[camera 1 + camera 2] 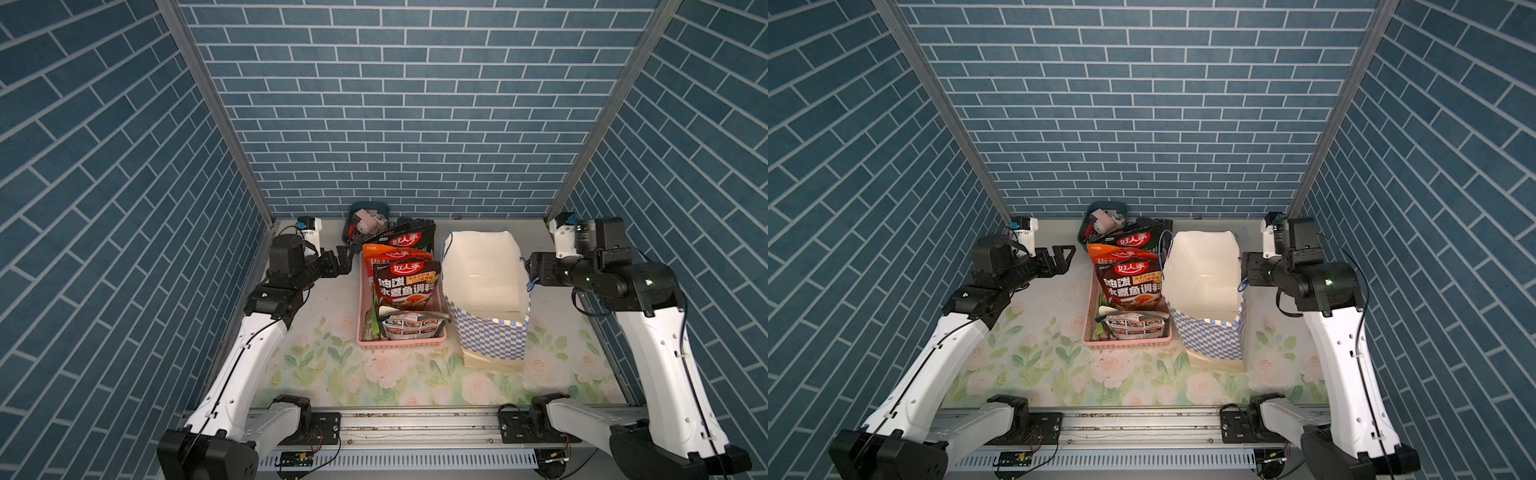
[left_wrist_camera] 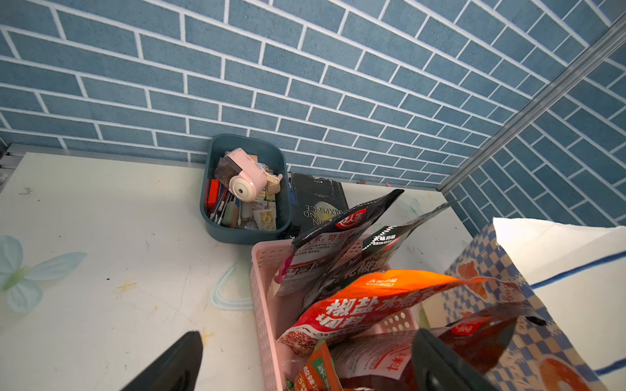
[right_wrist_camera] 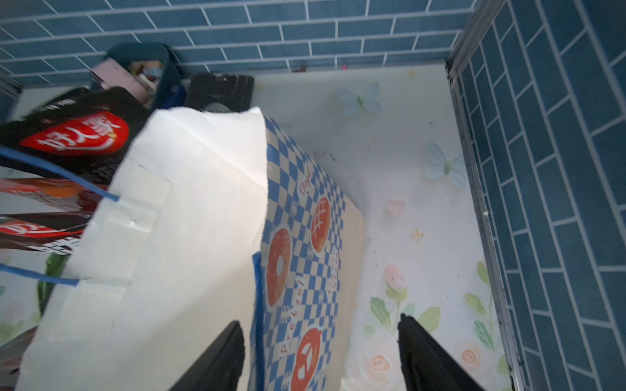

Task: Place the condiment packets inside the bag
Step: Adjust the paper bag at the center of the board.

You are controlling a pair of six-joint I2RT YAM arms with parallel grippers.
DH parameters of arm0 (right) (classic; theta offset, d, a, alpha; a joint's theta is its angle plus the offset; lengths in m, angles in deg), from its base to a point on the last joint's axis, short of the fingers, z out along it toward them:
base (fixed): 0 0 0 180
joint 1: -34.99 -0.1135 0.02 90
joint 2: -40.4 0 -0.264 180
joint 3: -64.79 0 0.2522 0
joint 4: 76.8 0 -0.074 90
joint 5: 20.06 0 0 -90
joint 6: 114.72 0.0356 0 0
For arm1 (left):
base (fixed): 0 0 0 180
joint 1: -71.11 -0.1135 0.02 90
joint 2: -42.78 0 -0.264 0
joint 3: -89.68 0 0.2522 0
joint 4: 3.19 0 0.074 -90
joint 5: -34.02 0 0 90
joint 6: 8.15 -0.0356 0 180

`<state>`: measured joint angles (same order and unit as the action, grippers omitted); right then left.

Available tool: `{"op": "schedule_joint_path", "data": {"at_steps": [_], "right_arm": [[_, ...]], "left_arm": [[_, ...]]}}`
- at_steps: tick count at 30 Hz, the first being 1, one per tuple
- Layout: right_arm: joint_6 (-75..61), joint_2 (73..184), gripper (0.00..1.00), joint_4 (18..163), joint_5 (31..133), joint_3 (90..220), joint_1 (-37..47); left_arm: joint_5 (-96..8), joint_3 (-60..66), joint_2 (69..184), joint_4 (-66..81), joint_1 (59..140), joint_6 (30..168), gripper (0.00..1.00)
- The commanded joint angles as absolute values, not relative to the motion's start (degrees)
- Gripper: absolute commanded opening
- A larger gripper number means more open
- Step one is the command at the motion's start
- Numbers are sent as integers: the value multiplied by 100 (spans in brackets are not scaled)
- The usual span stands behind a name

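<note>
We find the condiment packets [image 1: 405, 286] standing on edge in the pink basket [image 1: 399, 344] at the middle of the table [image 1: 332, 374]. A black one is in front, an orange-red one is behind it, another black one is at the far end, and smaller ones lie flat at the near end. Their top edges rise well above the basket's rim. The bag [image 1: 490, 336] stands upright just beside the basket on its right, its mouth wide open and its white inside showing in both top views.

The right gripper [image 3: 320, 321] is at the bag's right rim with its fingers spread. In the right wrist view that wall runs between them, with one finger over the white inside and one outside over the table. The left gripper [image 1: 1068, 258] hovers just left of the basket's far corner, fingers spread wide and holding nothing.

Behind the basket, a teal bin [image 2: 244, 233] and a dark book [image 2: 318, 203] crowd the back wall. We see bare table left of the basket, a narrower strip between the bag and the right side wall, and a broad flowered stretch in front, up to the rail.
</note>
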<state>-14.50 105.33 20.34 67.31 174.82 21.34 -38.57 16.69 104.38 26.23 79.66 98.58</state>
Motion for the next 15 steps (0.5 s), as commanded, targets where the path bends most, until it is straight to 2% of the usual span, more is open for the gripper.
{"op": "schedule_joint_path", "data": {"at_steps": [1, 5, 10, 15], "right_arm": [[-1844, 10363, 75, 1949, 6990, 17722, 2146], [-1844, 10357, 75, 1924, 6925, 17464, 2146], [-1611, 10106, 76, 2377, 6898, 16470, 2146], [-1246, 9915, 75, 2558, 6475, 16211, 2141]], "left_arm": [[-4065, 1527, 10348, 2516, 8007, 9930, 100], [-4087, 1535, 10301, 2520, 8006, 9970, 100], [-4092, 1581, 10246, 2543, 8007, 9990, 100], [-3590, 1467, 10291, 2528, 8145, 9819, 100]]}}
